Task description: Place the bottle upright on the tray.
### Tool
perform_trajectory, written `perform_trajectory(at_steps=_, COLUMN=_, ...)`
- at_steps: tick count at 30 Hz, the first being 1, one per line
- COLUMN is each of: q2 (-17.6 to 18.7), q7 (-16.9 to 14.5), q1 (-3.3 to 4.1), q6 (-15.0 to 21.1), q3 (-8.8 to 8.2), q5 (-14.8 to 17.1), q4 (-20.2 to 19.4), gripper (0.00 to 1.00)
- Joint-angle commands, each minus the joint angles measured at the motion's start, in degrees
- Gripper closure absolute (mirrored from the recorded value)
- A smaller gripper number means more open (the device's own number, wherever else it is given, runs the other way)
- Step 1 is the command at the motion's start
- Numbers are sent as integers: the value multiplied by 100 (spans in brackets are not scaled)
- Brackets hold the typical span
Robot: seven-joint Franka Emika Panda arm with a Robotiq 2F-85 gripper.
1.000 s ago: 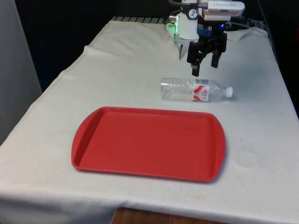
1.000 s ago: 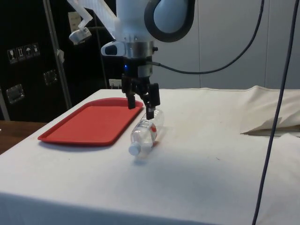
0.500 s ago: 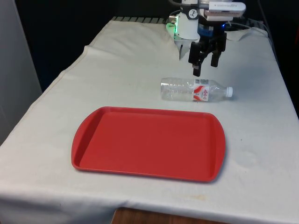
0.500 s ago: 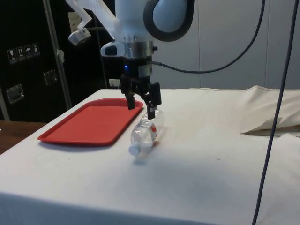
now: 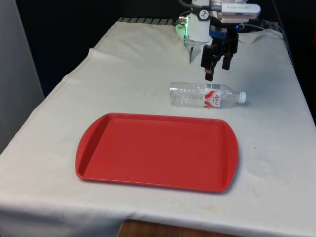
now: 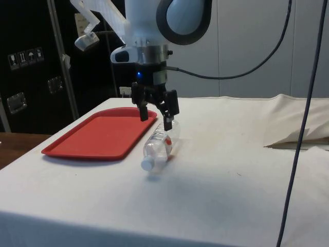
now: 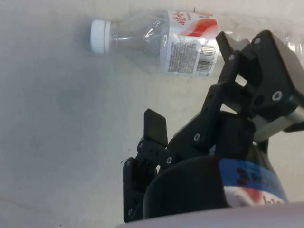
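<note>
Black pincer (image 5: 218, 70) hangs open above the lying bottle (image 5: 206, 95), gripping nothing.

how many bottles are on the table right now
1. The clear bottle with a white cap and red label lies on its side on the white cloth, just beyond the red tray's far edge, not on it. The open gripper hangs above it. Nothing in view could hide another.

A lab: cloth-draped table (image 5: 123, 74), black curtains (image 5: 74, 24), dark cabinets (image 6: 25, 77), hanging cables (image 6: 303, 103).
</note>
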Motion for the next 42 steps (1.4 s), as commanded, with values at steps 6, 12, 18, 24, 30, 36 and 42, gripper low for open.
perform_trajectory(at_steps=6, q2=23, q7=-189, q1=0, q6=-17, q3=11, q5=0, q4=23, gripper=0)
perform_trajectory(at_steps=12, q2=40, q7=-378, q1=0, q6=-29, q3=0, q5=-23, q4=34, gripper=0)
perform_trajectory(at_steps=18, q2=63, q7=-533, q1=17, q6=-126, q3=-29, q5=-103, q4=69, gripper=0)
perform_trajectory(at_steps=24, q2=57, q7=-510, q1=29, q6=-327, q3=-52, q5=-281, q4=115, gripper=0)
perform_trajectory(at_steps=30, q2=52, q7=-447, q1=34, q6=-544, q3=-57, q5=-521, q4=166, gripper=0)
perform_trajectory(at_steps=36, q2=52, q7=-361, q1=34, q6=-751, q3=-52, q5=-819, q4=223, gripper=0)
perform_trajectory(at_steps=42, q2=57, q7=-286, q1=34, q6=-894, q3=-52, q5=-1100, q4=264, gripper=0)
